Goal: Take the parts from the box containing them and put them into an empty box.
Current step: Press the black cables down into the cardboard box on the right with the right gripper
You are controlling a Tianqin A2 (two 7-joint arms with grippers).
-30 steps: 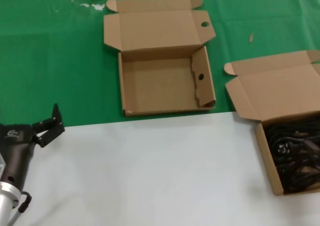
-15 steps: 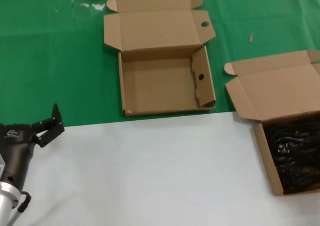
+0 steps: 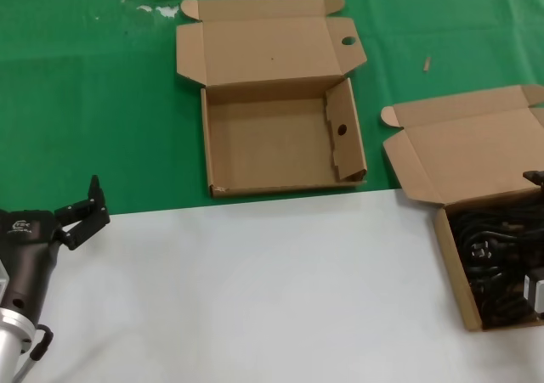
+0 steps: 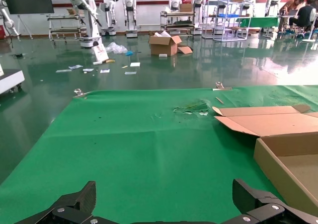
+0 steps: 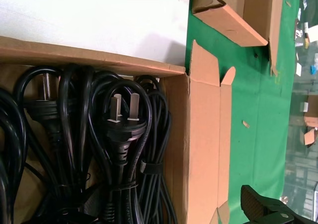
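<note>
Opening step of the transfer, by the look of it: reaching into the full box, nothing yet lifted.

Right gripper [image 3: 535, 230] just edging in at the right border of the head view, above the box containing them [image 3: 425, 158], which sits at the right with its plain lid folded back toward the far side. Inside, the parts [image 5: 119, 129], black looped power cords, packed side by side, plug prongs showing, each bundle cinched by a tie. From the right wrist view, hovering over the cords and not touching them; both dark fingertips visible in the lower corners there, the fingers spread wide. Nothing held as far as can be seen.

Left gripper [image 3: 81, 213] parked low at the near left, over the edge where the pale tabletop [image 3: 255, 290] meets the green cloth [image 3: 102, 103]. Fingers [image 4: 74, 206] spread wide in the left wrist view, empty, touching nothing.

The empty box [image 3: 280, 145] at far centre on the green cloth, lid flap with its round hole laid back, another hole in the right inner wall, floor bare.

Next, probably: lowering onto a single bundle near its tie, closing on that one alone without snagging neighbours, then carrying left and far to the empty box.
</note>
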